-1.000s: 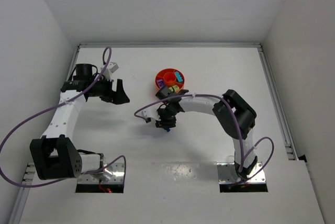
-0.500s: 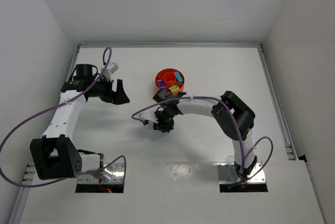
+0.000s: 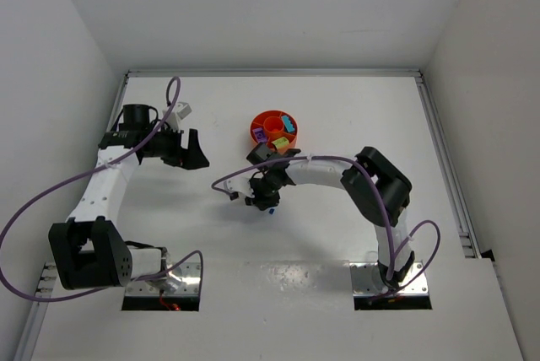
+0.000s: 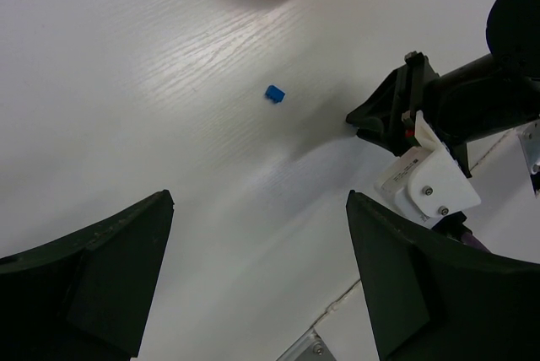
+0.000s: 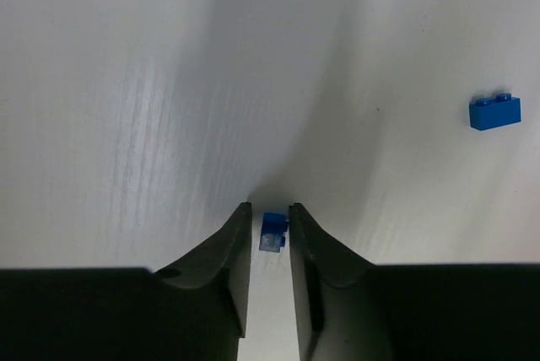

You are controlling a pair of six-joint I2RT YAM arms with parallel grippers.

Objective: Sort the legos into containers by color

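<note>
**A:** Right gripper (image 5: pixel 270 207)?

**B:** It has hardly moved and sits low over the table (image 5: pixel 126 83). Its jaws are narrowed around a blue lego (image 5: pixel 272 233); I cannot tell if it is pinched.

**A:** Left gripper (image 4: pixel 257 205)?

**B:** Wide open and empty. The bowl (image 3: pixel 253 132) is near, so lifting looks next.

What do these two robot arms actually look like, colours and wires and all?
The left arm and right arm are white tubes with chunky black joints. A purple cable loops loosely along each. The left pincer and right pincer are black, with two wedge-shaped fingers.
</note>
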